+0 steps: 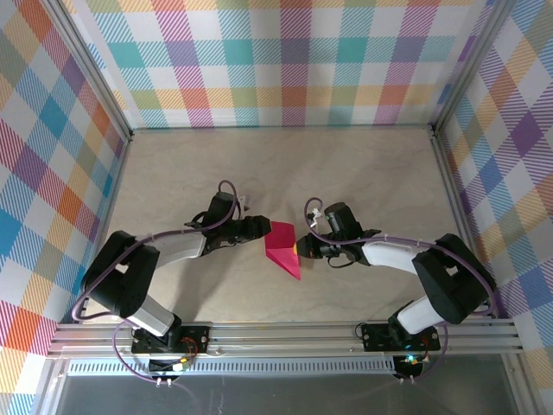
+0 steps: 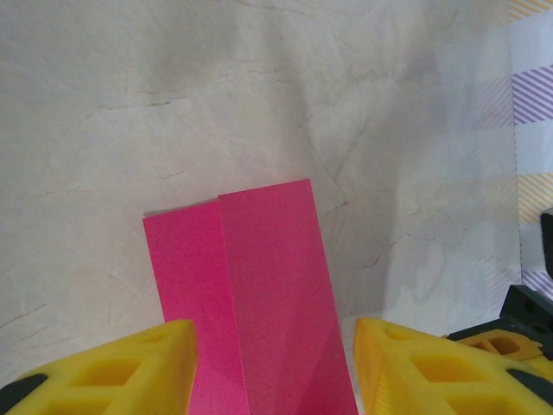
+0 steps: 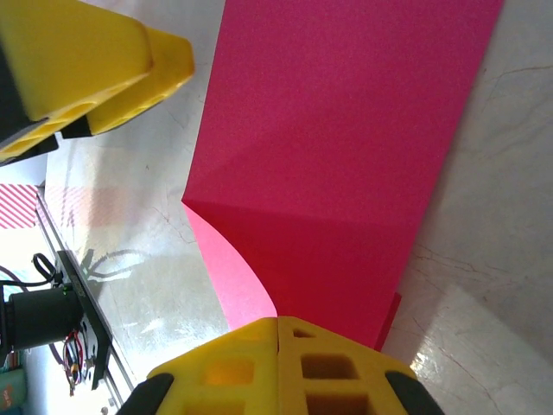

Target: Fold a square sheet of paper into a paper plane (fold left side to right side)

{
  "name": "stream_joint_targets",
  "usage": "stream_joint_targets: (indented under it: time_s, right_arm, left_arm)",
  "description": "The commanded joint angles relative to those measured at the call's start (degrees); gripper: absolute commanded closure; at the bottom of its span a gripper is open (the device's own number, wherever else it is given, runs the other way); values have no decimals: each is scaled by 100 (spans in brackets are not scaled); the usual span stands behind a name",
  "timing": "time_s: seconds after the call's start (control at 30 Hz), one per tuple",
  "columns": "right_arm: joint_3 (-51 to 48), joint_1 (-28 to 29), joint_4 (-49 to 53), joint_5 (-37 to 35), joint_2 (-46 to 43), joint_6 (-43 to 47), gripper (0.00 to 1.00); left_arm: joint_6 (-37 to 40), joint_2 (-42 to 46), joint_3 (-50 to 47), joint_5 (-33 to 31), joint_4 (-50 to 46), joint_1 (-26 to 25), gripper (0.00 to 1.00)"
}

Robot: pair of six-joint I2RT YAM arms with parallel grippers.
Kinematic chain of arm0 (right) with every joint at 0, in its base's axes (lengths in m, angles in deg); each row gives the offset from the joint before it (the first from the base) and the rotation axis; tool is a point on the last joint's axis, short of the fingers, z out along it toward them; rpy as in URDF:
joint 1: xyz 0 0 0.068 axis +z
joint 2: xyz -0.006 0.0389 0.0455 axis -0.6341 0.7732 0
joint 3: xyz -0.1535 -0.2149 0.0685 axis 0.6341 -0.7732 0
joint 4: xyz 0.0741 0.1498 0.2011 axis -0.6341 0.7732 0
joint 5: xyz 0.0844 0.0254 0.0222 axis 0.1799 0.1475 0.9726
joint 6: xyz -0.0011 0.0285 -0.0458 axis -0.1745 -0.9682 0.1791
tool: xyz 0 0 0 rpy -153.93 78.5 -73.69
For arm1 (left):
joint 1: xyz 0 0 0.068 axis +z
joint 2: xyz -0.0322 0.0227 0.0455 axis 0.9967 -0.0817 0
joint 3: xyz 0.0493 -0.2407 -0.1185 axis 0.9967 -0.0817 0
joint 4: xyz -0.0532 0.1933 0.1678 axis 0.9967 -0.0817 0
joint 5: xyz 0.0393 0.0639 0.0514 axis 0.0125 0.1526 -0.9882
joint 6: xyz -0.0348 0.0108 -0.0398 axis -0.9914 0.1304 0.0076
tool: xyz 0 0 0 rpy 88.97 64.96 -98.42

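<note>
Near mid-bench (image 1: 285,173), pinching the right edge of the folded pink paper (image 1: 282,251) with right fingers (image 3: 328,372) pressed together, that edge lifted. Slightly farther left, flanking the paper's other end with left fingers (image 2: 130,363) spread. Beyond, backed by plaid walls (image 1: 285,60).

Far half of the table (image 1: 285,164) is wide open, easy passage right out to the plaid walls (image 1: 285,60). The middle's tight: left arm (image 1: 164,255) and right arm (image 1: 406,259) angle in, and the left gripper (image 1: 264,228) and right gripper (image 1: 299,249) crowd the paper (image 1: 282,251) from both sides. The rail (image 1: 285,333) blocks the near edge.
</note>
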State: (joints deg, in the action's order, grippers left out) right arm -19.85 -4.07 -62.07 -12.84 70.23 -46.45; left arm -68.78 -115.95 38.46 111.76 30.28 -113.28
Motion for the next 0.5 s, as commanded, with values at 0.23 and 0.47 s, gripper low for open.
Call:
stream_joint_targets:
  time_s: [0.23, 0.47]
  right_arm:
    - [-121, 22, -228, -50, -152, -126, 100]
    - [-87, 22, 30, -163, -207, -54, 95]
  left_arm:
    - [-52, -716, 483, 528, -153, -68, 58]
    - [-210, -813, 554, 424, -96, -104, 88]
